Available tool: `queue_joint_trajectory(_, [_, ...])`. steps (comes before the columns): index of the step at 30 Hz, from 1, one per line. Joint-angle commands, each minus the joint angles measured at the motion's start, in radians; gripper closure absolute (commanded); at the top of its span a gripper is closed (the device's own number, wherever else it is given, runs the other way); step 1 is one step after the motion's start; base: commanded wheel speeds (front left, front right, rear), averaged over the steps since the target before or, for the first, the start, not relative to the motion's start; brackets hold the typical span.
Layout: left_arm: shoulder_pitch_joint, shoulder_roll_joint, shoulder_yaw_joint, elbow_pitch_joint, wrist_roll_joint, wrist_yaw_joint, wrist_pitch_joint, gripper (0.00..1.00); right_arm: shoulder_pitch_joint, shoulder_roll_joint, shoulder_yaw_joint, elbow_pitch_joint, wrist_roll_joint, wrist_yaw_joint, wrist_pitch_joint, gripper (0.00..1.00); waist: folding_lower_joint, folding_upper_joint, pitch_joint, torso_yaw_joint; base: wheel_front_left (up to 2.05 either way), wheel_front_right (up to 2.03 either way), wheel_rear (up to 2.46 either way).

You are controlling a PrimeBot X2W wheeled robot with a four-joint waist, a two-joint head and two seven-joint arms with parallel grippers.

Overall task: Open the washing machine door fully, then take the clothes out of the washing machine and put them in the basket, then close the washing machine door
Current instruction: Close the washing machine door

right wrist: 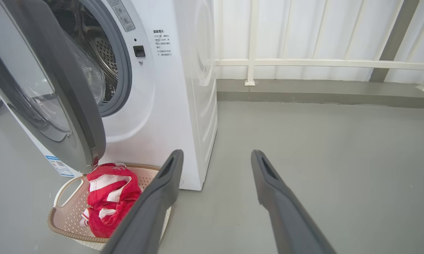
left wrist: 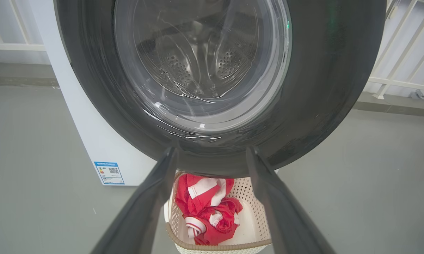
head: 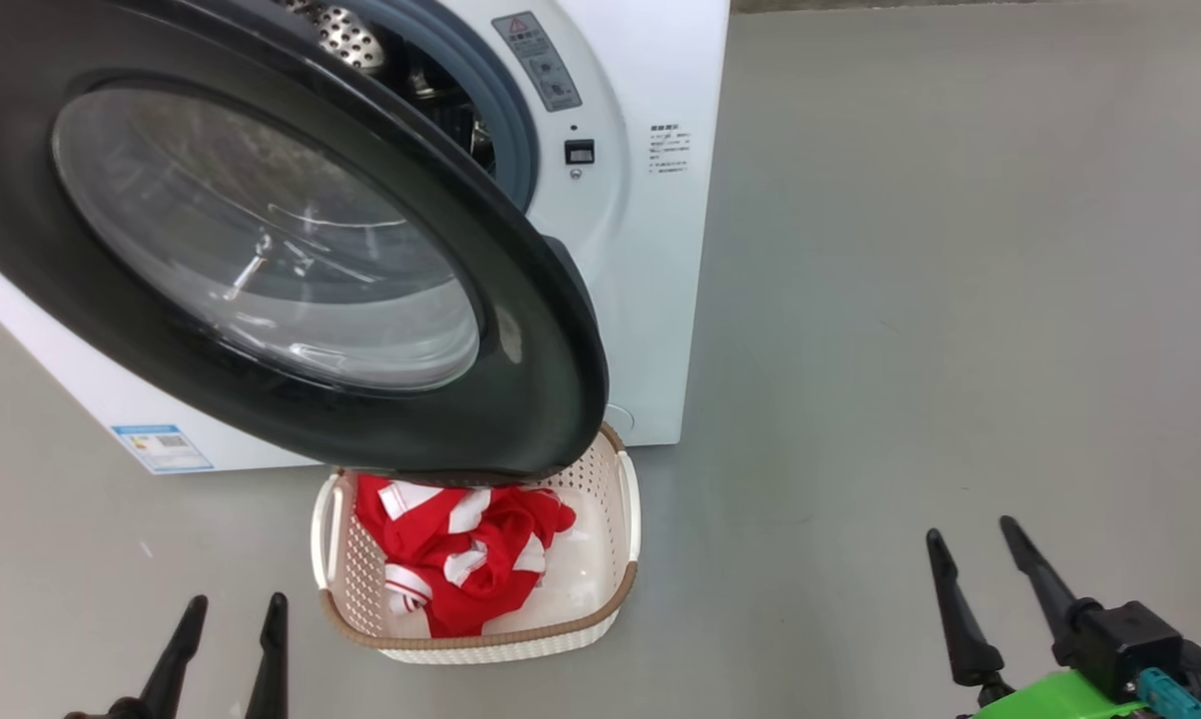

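Note:
The washing machine door, black-rimmed with a bulging glass window, stands partly open and overhangs the basket. Red clothes with white stripes lie heaped in that cream basket on the floor before the white washing machine. My left gripper is open at the lower left, empty, short of the basket's left side. In the left wrist view the door looms close ahead of the left gripper, with the clothes below. My right gripper is open and empty at the lower right, well right of the basket.
A grey rubber ring and steel drum show behind the door. A blue label sits low on the machine's front. White railing and a wall kerb run behind the machine. Bare grey floor spreads to the right.

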Motion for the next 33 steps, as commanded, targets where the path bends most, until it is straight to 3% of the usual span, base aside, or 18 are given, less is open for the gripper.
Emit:
queue_joint_trajectory(1, [-0.014, 0.01, 0.03, -0.028, 0.014, -0.006, -0.012, 0.0, -0.013, -0.009, 0.032, -0.027, 0.007, 0.005, -0.006, 0.71, 0.0, 0.0, -0.003, 0.008, 0.0, 0.0, 0.0])
queue_joint_trajectory(2, [-0.015, 0.007, 0.028, -0.028, 0.015, -0.006, -0.012, 0.0, -0.016, -0.009, 0.041, -0.027, 0.012, 0.005, -0.006, 1.0, 0.0, 0.0, -0.004, 0.015, 0.0, 0.0, 0.0])
queue_joint_trajectory(21, [-0.012, -0.047, 0.001, -0.052, 0.03, -0.006, -0.012, 0.0, -0.243, -0.021, 0.275, 0.004, 0.063, 0.005, -0.006, 1.0, 0.0, 0.0, -0.001, 0.197, 0.0, 0.0, 0.0])
queue_joint_trajectory(33, [-0.06, -0.062, -0.024, -0.048, 0.015, -0.006, -0.012, 0.0, -0.388, -0.015, 0.331, 0.06, 0.077, 0.005, -0.006, 1.0, 0.0, 0.0, 0.065, 0.26, 0.0, 0.0, 0.0])
